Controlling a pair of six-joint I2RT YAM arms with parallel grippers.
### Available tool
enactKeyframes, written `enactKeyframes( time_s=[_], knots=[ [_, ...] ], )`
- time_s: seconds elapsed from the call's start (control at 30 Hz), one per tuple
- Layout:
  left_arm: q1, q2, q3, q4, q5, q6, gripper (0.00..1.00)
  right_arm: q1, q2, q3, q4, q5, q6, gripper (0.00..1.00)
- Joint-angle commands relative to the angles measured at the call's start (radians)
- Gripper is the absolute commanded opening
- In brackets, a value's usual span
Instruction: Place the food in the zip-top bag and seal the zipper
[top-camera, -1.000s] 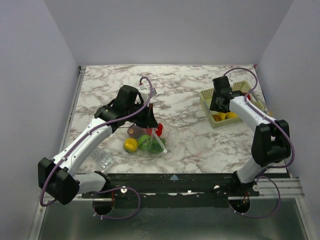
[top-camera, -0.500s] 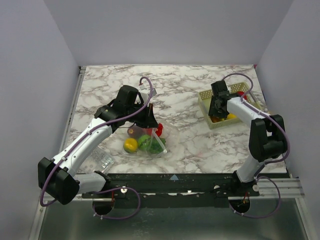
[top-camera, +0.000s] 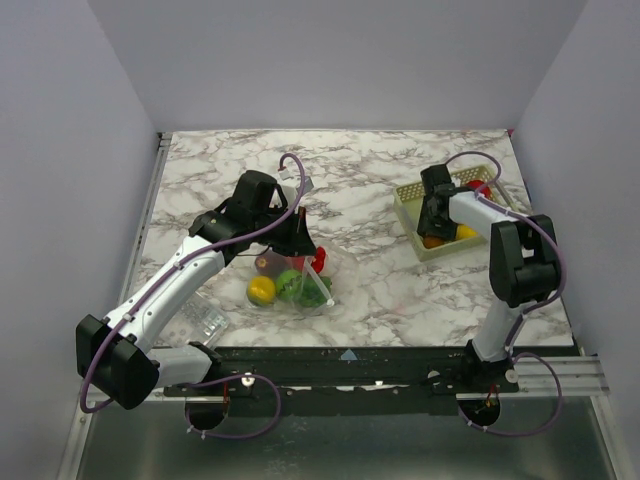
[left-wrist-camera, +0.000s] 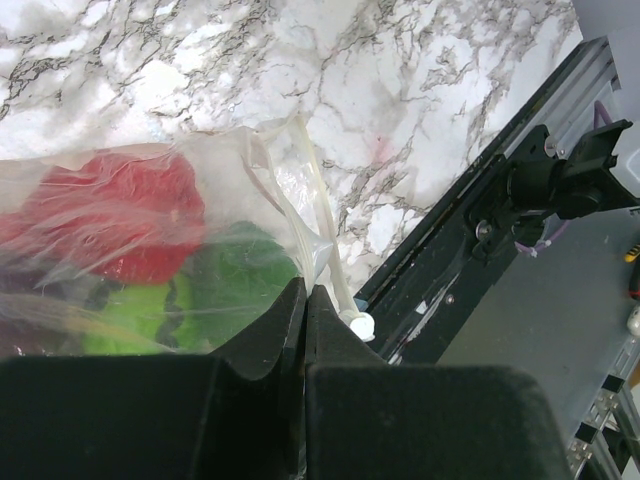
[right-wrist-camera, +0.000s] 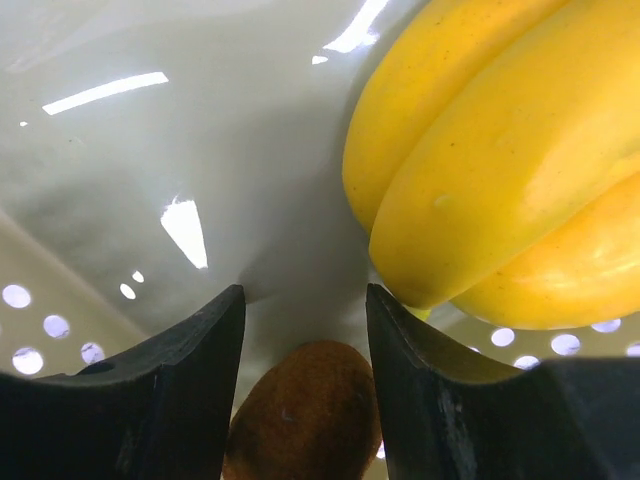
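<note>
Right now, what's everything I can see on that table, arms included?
zip-top bag: one, clear, middle of marble table
bagged food: five visible, yellow, green, red, dark purple, inside bag
basket: one, pale green, right side
basket food: at least three, yellow, red, orange-brown, in basket
packet: one, crinkly clear, near left edge
left gripper: one, black, shut on bag's edge
right gripper: one, black, open inside basket, orange-brown piece between its fingers

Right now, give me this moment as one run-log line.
left gripper: shut on bag | right gripper: open in basket, over brown fruit | bag: food inside
</note>
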Motion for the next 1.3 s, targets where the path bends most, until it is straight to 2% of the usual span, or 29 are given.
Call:
enactKeyframes(
  time_s=[0.0,0.1,0.37,0.57,0.7,0.8,0.93,1.27],
  knots=[
    [0.005,-0.007,-0.006,0.023,0.037,-0.002,0.00,-0.009,-0.017,0.017,-0.048,0.089,-0.001,0.53],
    [0.004,-0.007,-0.005,0.024,0.038,-0.003,0.00,-0.009,-0.037,0.030,-0.043,0.068,-0.015,0.51],
    [0.004,-0.002,-0.005,0.023,0.034,-0.002,0.00,-0.008,-0.152,0.016,0.039,-0.056,-0.005,0.24],
    [0.004,-0.002,-0.005,0.024,0.034,-0.003,0.00,-0.008,-0.297,-0.055,0.135,-0.084,0.001,0.11],
    [0.004,-0.002,-0.006,0.025,0.044,-0.004,0.00,-0.008,-0.321,-0.068,0.150,-0.090,-0.009,0.14],
    [0.004,-0.004,-0.006,0.026,0.045,-0.004,0.00,-0.008,-0.280,-0.023,0.058,-0.098,0.005,0.24],
    [0.005,-0.005,-0.008,0.023,0.038,-0.002,0.00,-0.008,-0.278,-0.058,0.025,-0.139,0.011,0.37],
    [0.004,-0.005,-0.007,0.026,0.046,-0.004,0.00,-0.008,-0.284,-0.122,0.010,-0.158,-0.002,0.51]
  ],
)
